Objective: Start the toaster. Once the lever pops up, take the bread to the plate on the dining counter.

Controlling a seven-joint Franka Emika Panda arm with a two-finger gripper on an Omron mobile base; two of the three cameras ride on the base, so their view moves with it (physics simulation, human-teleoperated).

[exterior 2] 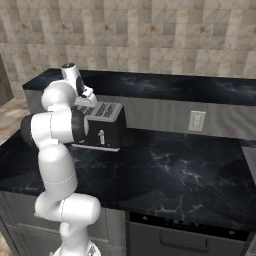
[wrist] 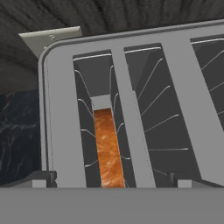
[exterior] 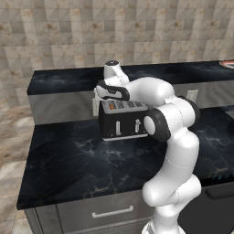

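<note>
The white arm's elbow (exterior: 157, 123) is hiding the right end of the black boxy toaster (exterior: 119, 124). The orange-brown bread slice (wrist: 107, 148) is sitting deep in a slot, showing only its top edge. A reddish-brown plate rim (exterior: 227, 63) is being cut off by the picture's right edge.

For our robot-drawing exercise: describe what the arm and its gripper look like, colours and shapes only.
The arm is glossy white, built of rounded, bulbous segments joined by dark grey or black round joints, with a dark band near the wrist. The gripper ends in two small dark grey finger tips. No cables or markings are visible.

One toaster (exterior: 122, 119), one bread (wrist: 107, 148) slice, two levers (exterior: 118, 127).
</note>
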